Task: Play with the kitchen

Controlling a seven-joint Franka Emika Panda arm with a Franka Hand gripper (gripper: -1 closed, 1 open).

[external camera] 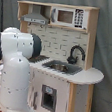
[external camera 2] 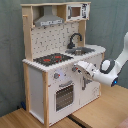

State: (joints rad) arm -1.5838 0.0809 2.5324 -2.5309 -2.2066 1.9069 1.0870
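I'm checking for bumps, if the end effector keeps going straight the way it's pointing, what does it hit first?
Most likely the play kitchen's front panel just below the counter, near the knobs above the oven door. In the second exterior view the end effector points toward that face, though depth is unclear.

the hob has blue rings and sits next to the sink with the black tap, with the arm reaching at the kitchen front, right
Not quite: the hob has red rings, not blue, as the second exterior view shows. The rest holds: it sits next to the sink with the black tap, and the gripper reaches at the kitchen front.
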